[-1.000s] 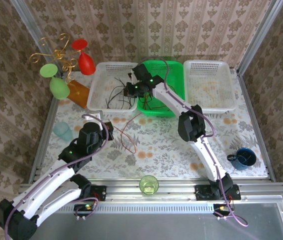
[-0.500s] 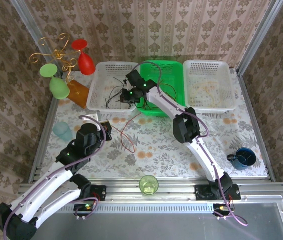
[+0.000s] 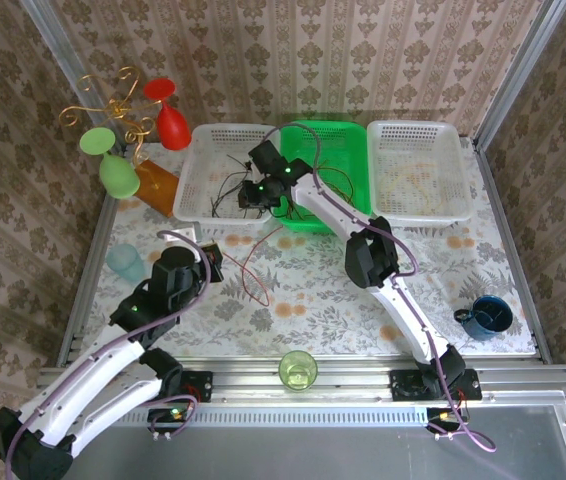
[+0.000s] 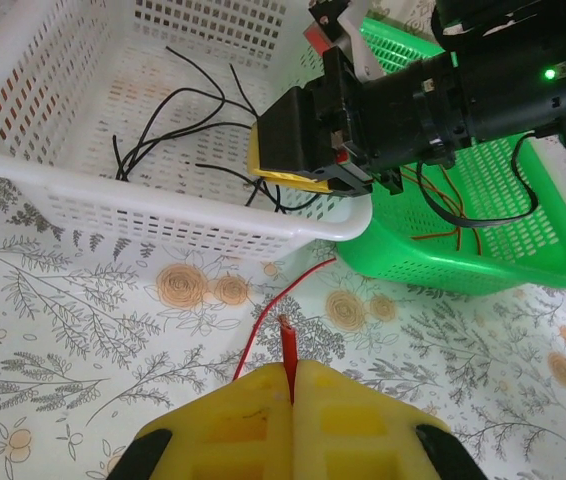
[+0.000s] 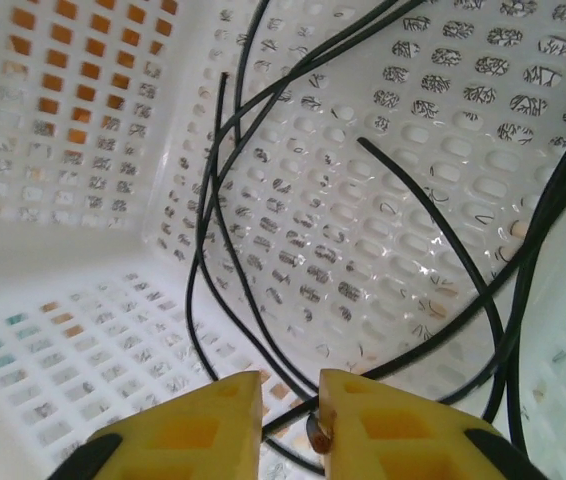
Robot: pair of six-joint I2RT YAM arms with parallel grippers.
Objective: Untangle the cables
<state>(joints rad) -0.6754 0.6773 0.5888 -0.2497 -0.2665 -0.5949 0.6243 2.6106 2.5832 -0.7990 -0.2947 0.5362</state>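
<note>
While the right pincer [image 5: 290, 385] parts, thin black cables [image 5: 213, 250] look sorted

Since a second ago the right arm [image 3: 323, 205] has stayed over the left white plastic basket [image 4: 83, 190]. The right pincer, shut then, now stands slightly apart above the thin black cables in it, gripping nothing I can see. Across the floral tabletop [image 3: 313, 290] trails a thin red cable [image 4: 261, 325], its end clamped in the closed left pincer [image 4: 293, 372]. In the green basket wait thin orange cables [image 4: 453, 210]; the right arm crowds the white basket's near rim.
</note>
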